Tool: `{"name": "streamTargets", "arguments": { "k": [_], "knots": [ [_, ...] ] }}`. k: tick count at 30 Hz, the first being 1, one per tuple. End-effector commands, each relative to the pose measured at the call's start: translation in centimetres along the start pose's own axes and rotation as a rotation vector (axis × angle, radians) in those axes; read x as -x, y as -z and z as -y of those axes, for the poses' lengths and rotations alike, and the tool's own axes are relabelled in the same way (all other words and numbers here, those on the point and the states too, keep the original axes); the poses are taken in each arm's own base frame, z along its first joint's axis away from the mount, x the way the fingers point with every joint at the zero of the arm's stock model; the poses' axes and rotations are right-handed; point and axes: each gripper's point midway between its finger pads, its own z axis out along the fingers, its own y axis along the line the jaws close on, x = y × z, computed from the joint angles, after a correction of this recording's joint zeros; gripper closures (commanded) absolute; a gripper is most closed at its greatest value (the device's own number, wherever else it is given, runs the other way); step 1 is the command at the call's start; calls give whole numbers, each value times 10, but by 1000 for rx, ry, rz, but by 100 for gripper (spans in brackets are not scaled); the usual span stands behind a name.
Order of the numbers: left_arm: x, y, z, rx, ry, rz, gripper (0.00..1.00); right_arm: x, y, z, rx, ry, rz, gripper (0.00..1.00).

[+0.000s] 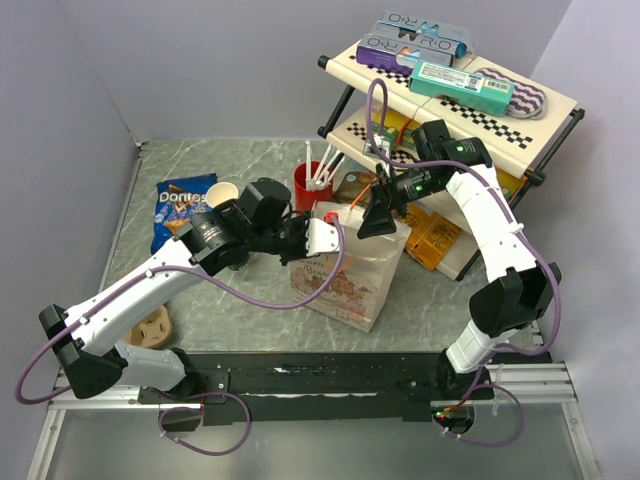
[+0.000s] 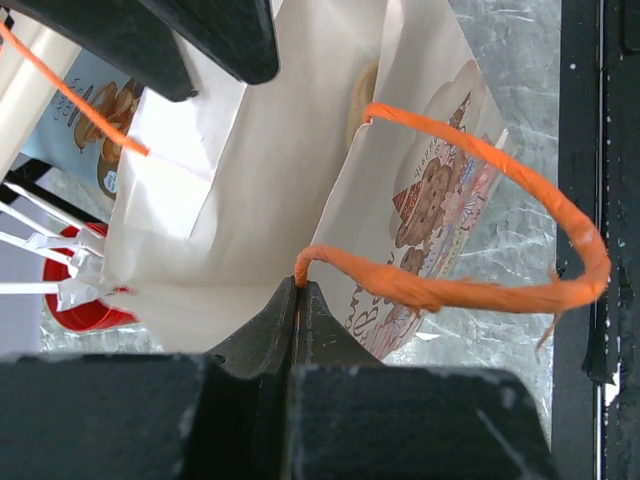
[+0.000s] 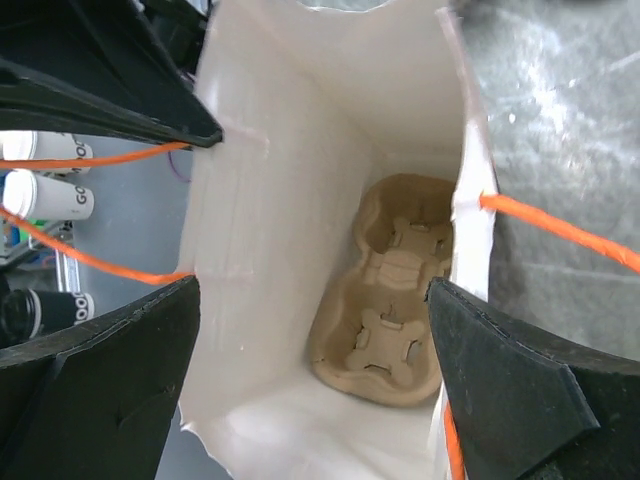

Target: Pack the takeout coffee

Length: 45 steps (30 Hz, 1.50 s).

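Nearest on the worktop (image 1: 250, 325): paper bag (image 1: 345, 280), upright, mouth open upward. A pulp cup carrier (image 3: 385, 290) lies flat on its bottom with its wells empty.

Left tool (image 2: 300, 290): jaws together, clamped on the bag rim at the root of the orange handle (image 2: 480, 290). It holds that wall out.

Right tool (image 1: 380, 215): jaws apart, nothing between them. It hangs over the right side of the bag mouth, looking down inside.

Takeout coffee (image 1: 222, 192): not in the bag. It stands on the worktop left of and beyond the bag, on the far side of the left wrist, which partly hides it. Only the round cream mouth shows, so the axis reads as vertical. No lid can be made out.

Key relation: the cup lies well to the left of the free right tool, across the bag and the left forearm. The left arm is nearer but is occupied with the bag.

Obstacles, judged: red cup with straws (image 1: 310, 185), just behind the bag, is on the right tool's line to the coffee. Doritos bag (image 1: 182, 208) is just beside the coffee on its left.

Far right: shelf rack (image 1: 545, 105), stocked, and out of the way.
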Motion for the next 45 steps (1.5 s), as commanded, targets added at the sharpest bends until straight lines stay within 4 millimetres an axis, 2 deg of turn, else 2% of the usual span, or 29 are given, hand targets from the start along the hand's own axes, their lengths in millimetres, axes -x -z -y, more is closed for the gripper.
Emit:
{"name": "streamTargets", "arguments": {
  "k": [1,5,8,13,15,19,22,25,29,30,34,35,37,42,45],
  "knots": [
    [7,7,-2,9,-24,26,99,10,17,-30,42,37,46,0],
    [7,5,2,-15,-11,32,99,15,16,-20,3,64,61,0],
    [9,5,4,-29,2,41,99,10,13,-12,-38,52,75,0],
    [16,10,3,-52,35,74,99,15,9,2,-134,163,194,0],
    [19,11,2,-56,41,86,99,15,6,2,-129,149,228,0],
    [18,10,2,-68,58,86,99,33,8,-2,-117,192,317,0],
    [17,10,1,-72,64,85,99,40,9,-12,-70,202,337,0],
    [16,9,0,-73,63,85,99,47,12,-11,-96,224,369,0],
    [15,9,-1,-71,64,82,99,41,11,7,-196,227,361,0],
    [15,9,-1,-70,63,82,99,39,13,18,-256,226,350,0],
    [13,10,-2,-66,67,78,99,33,17,39,-386,319,312,0],
    [13,10,-1,-66,67,78,99,29,18,40,-400,334,312,0],
    [12,10,-1,-70,73,78,99,34,20,40,-417,377,336,0],
    [13,10,-3,-70,72,80,99,32,14,25,-395,493,337,0],
    [14,12,-5,-64,66,79,99,29,15,33,-469,629,294,0]
  ]
}}
